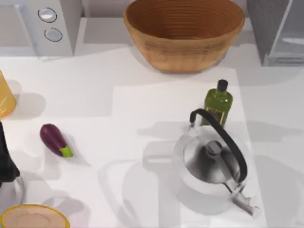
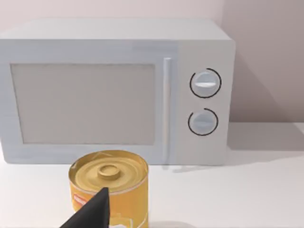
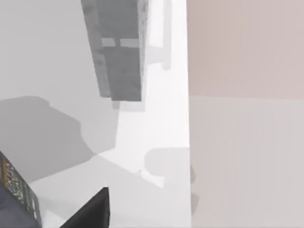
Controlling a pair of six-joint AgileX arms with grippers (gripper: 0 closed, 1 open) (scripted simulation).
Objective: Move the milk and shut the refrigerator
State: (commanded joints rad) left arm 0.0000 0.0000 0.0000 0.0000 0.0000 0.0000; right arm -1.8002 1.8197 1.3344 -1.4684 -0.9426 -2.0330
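The milk is out of view. The refrigerator (image 1: 266,28) is a grey speckled box at the table's back right corner, with its pale door panel (image 1: 290,35) on its right side. It also appears in the right wrist view as the refrigerator (image 3: 118,57), some way beyond one dark finger (image 3: 92,211) of my right gripper. My left arm (image 1: 5,161) is a dark shape at the left edge of the table. One of its fingers (image 2: 92,211) points at a yellow can (image 2: 110,183).
A wicker basket (image 1: 184,35) stands at the back centre and a microwave with two knobs (image 1: 50,23) at the back left. A green oil bottle (image 1: 218,103), a steel kettle (image 1: 211,164), an aubergine (image 1: 54,139) and an orange-rimmed bowl (image 1: 33,217) stand on the table.
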